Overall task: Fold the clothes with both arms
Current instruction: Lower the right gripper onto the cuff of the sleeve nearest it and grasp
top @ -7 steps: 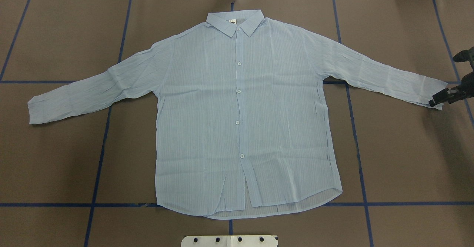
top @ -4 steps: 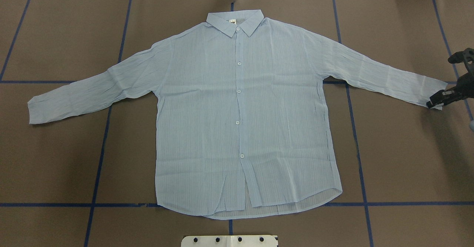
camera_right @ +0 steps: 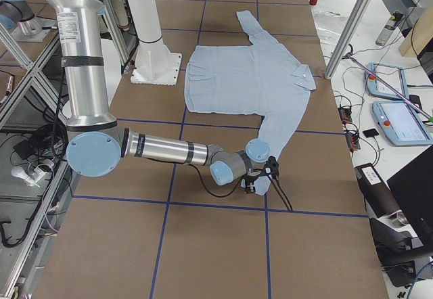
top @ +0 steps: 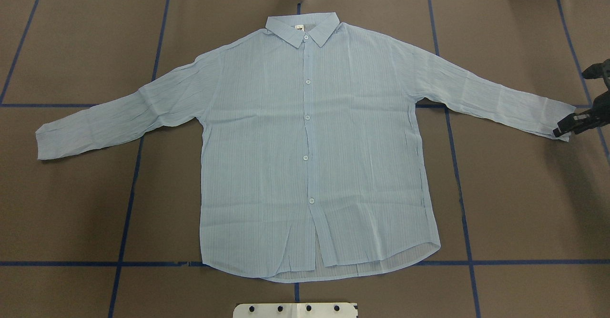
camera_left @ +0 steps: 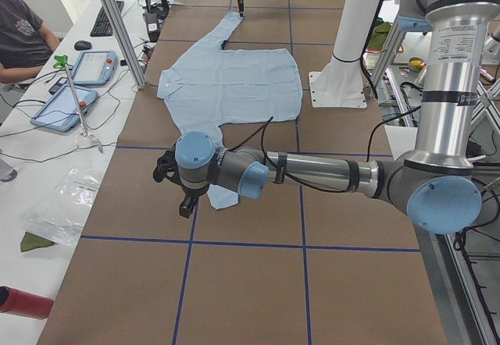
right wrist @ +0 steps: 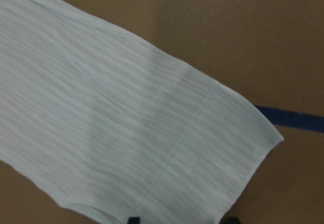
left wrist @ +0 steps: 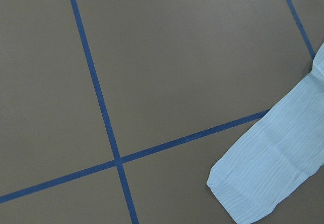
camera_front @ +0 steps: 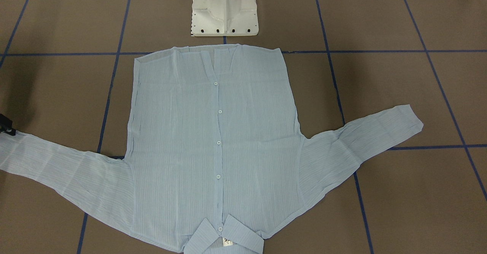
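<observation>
My right pincer (top: 568,126) has its tips apart at one cuff of the shirt (top: 305,156) (the sleeve on my right). My left pincer (camera_left: 182,198) hangs near the other cuff, wide open. The shirt lies spread flat, buttons up, on the brown table (top: 71,203).

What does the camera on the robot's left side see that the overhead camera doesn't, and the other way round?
Only the exterior left view shows the whole left arm stretched low over the table, its pincer near a sleeve of the shirt, plus a seated person and two tablets. Only the overhead view shows the small white buttons down the front. Both show the light-blue shirt spread flat on the brown table with blue tape lines, and the right pincer at the other cuff.
</observation>
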{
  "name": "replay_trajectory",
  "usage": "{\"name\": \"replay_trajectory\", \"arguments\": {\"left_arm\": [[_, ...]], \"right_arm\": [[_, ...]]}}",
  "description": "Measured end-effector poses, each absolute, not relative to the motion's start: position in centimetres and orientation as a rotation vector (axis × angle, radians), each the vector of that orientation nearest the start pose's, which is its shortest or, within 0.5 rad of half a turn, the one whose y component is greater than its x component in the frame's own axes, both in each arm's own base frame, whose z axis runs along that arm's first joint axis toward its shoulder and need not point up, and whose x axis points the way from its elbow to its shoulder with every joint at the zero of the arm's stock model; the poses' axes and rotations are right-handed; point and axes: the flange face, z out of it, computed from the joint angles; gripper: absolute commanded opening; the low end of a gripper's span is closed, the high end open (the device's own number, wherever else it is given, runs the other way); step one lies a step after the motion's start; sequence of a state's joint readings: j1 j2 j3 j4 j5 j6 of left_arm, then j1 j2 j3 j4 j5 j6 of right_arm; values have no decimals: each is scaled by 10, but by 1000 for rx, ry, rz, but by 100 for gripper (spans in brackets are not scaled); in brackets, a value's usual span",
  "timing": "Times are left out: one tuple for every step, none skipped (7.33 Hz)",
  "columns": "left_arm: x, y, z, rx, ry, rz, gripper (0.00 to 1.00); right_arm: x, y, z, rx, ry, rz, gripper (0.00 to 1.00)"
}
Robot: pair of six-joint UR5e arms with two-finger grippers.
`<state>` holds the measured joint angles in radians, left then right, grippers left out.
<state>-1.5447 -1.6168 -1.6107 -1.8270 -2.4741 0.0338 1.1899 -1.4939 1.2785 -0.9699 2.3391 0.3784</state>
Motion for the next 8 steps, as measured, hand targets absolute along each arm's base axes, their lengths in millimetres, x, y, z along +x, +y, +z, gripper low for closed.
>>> {"name": "replay_trajectory", "arguments": {"left_arm": [[-41,-526,578,322,894,210,100],[-41,-526,578,322,894,210,100],[-41,-526,578,322,893,210,100],[-42,-526,578,322,894,209,100],[-42,-526,578,322,894,210,100],[-42,-526,578,323,894,210,100],[-42,-526,578,322,894,210,100],[-41,-526,578,322,894,210,100]], "right_arm": [[-138,-521,699,59,-840,-149,64],[-139,-521,700,59,-837,-149,63],[-141,-520,701,57,-834,-152,54],[-142,-520,702,55,-832,-154,44],[-142,-520,702,54,-831,-153,36],[-141,-520,703,54,-831,-152,36],[-139,-520,703,54,-832,-148,35],[-136,-521,702,54,-834,-141,33]]}}
